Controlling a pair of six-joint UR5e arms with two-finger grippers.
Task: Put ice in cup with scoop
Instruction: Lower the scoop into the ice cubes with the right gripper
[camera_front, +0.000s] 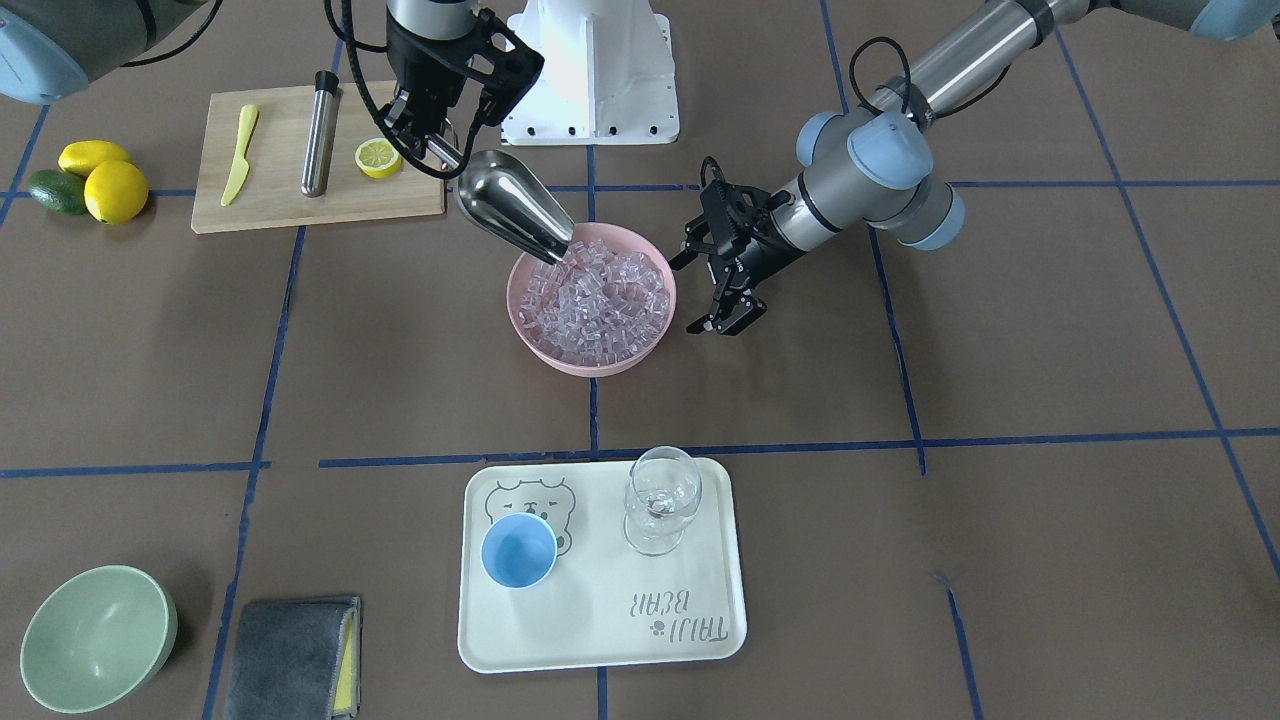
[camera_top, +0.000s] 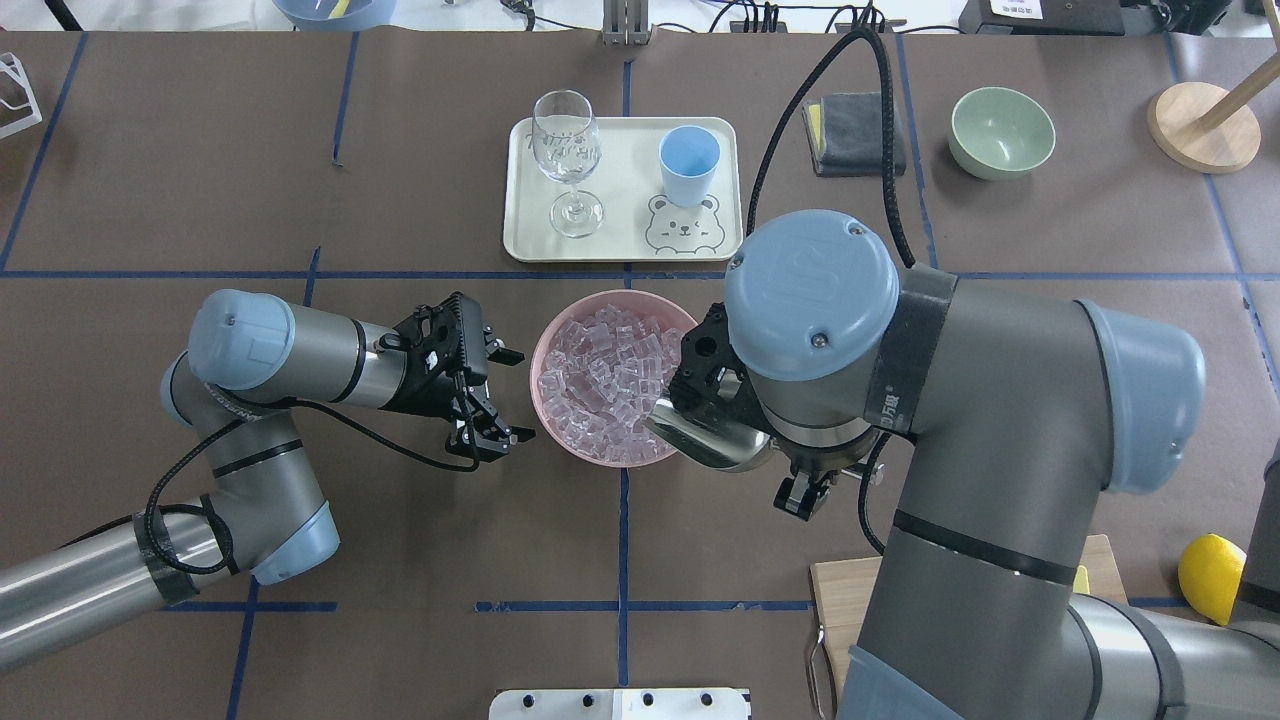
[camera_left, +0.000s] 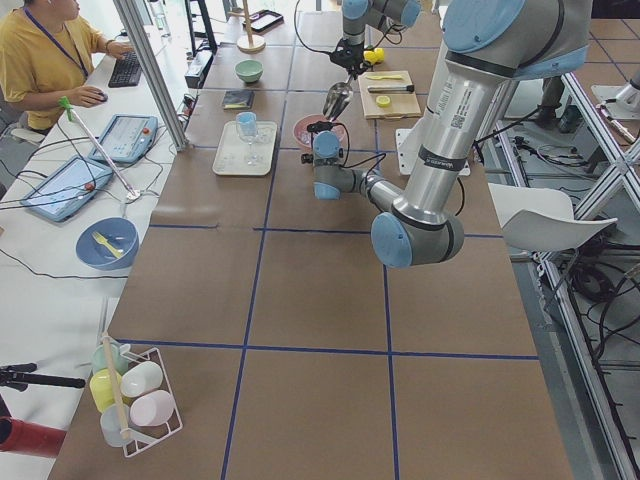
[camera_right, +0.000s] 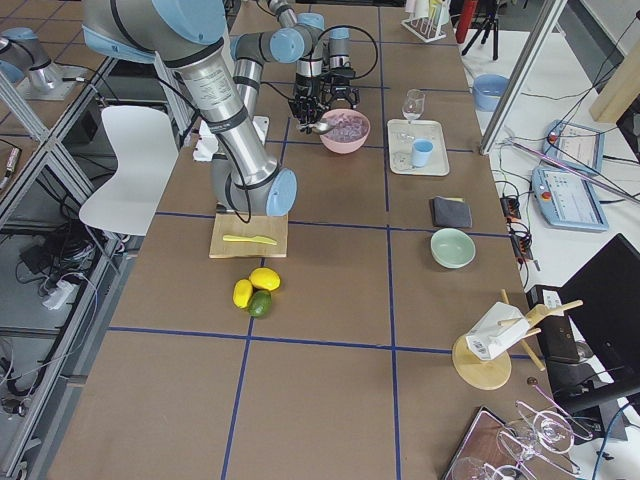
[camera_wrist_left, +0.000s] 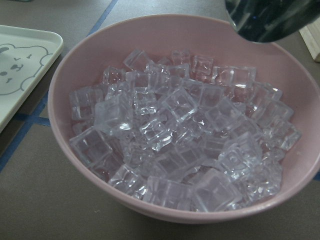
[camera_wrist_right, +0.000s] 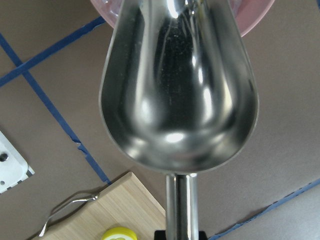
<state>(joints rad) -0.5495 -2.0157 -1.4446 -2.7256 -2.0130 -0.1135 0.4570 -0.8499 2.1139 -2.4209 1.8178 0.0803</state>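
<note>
My right gripper (camera_front: 437, 140) is clamped on the thin handle of the scoop (camera_front: 510, 210), which slants down from my side of the table. Its lip is at the ice (camera_front: 600, 300) heaped in the pink bowl (camera_front: 520, 320) near the middle of the tabletop. From the wrist view I see only bare steel in the trough. I cannot quite tell whether the lip touches the cubes or hangs just over them.

My left gripper (camera_top: 515, 395) hovers just beside the bowl with its fingers spread wide and nothing between them.

The cup (camera_front: 519, 550) stands upright on the cream tray (camera_front: 600, 630) by the far long edge. It is on the tray's end toward my right, next to the printed bear, and the wine glass (camera_front: 660, 500) stands on the other end.

The table (camera_front: 1000, 350) is brown and matte, ruled into squares by blue tape. Along my own edge, to my right, lies a wooden board (camera_front: 270, 200) with a yellow-green knife (camera_front: 240, 152), a steel cylinder (camera_front: 320, 135) and a lemon half (camera_front: 378, 157). Beyond the board toward the right end are two lemons (camera_front: 115, 190) and an avocado (camera_front: 57, 190).

By the far edge on that same side sit a green bowl (camera_front: 97, 637) and a grey cloth (camera_front: 290, 660). Past the far edge, a person in a yellow shirt (camera_left: 40, 60) sits at a white desk.
</note>
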